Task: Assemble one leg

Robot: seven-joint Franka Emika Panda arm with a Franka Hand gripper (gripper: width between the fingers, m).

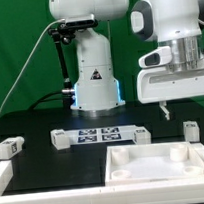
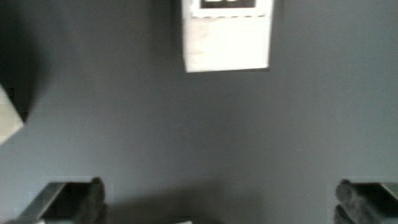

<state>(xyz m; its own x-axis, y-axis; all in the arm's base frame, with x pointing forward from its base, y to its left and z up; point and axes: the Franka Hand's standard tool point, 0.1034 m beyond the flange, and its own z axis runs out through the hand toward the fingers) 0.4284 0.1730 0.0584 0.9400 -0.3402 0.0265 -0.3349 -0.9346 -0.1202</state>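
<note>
- At the exterior view's left, a small white plastic block (image 1: 6, 147) lies on the matte black table (image 1: 45, 163).
- Towards the centre sits a large glossy white square panel (image 1: 156, 166) with raised round sockets at the corners.
- At the right, the leg (image 1: 191, 129), a short smooth white tagged block, lies under the hand (image 1: 189, 107), which is spread wide and empty. I judge it should centre over the leg first, with its fingers (image 2: 71, 200) square to the flat sides.

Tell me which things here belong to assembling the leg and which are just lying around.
For the job:
- leg nearest the open end effector
- large white panel, likely what the leg joins

Lying about:
- far-left white block
- two white blocks flanking the marker board: left block, right block
</note>
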